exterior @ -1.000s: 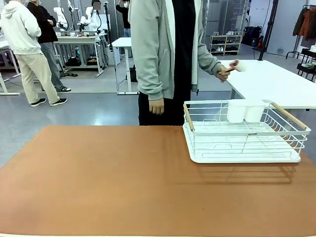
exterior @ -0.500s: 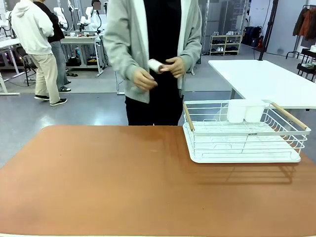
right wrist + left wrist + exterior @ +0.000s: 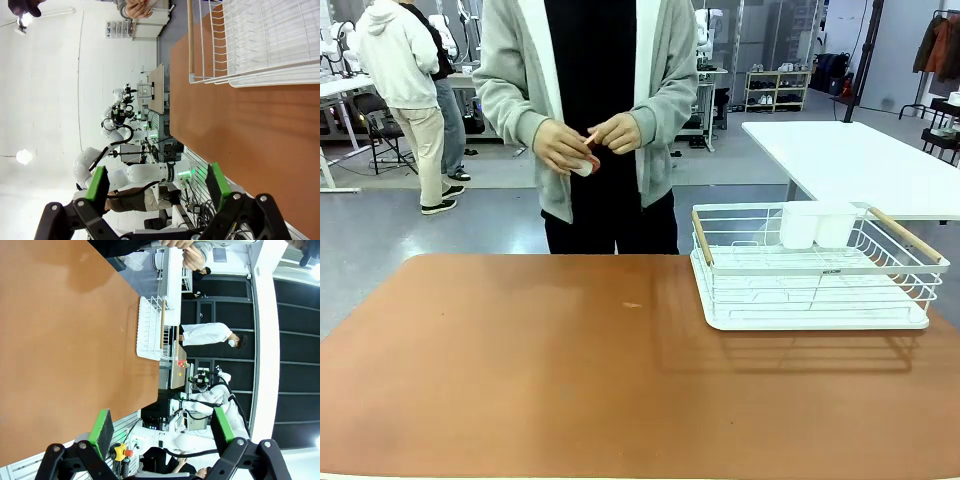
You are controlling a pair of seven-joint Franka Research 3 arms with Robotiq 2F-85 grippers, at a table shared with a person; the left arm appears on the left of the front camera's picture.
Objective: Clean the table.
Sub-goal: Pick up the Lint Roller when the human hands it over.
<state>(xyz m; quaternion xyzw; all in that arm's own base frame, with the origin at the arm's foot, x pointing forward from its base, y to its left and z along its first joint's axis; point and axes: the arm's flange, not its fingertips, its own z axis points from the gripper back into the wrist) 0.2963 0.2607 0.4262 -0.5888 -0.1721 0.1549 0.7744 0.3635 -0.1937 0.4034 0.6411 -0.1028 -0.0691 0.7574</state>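
Note:
The reddish-brown table (image 3: 520,380) spreads across the front view, with a small pale speck (image 3: 632,305) lying near its far middle. A person in a grey cardigan stands at the far edge, both hands (image 3: 588,145) held together around a small white and red thing. In the left wrist view my left gripper (image 3: 164,427) stands open beyond the table's near edge (image 3: 60,340), nothing between its green pads (image 3: 104,430). My right gripper (image 3: 157,184) is likewise open and bare, off the edge of the table (image 3: 240,130).
A white wire dish rack (image 3: 810,270) with wooden handles stands at the table's far right, holding two white cups (image 3: 817,225). It also appears as the dish rack (image 3: 150,327) and the dish rack (image 3: 260,40). A white table (image 3: 860,160) stands behind it.
The person has turned from the white table and stepped left to the far middle, bringing a small thing in both hands. A pale speck now lies on the table.

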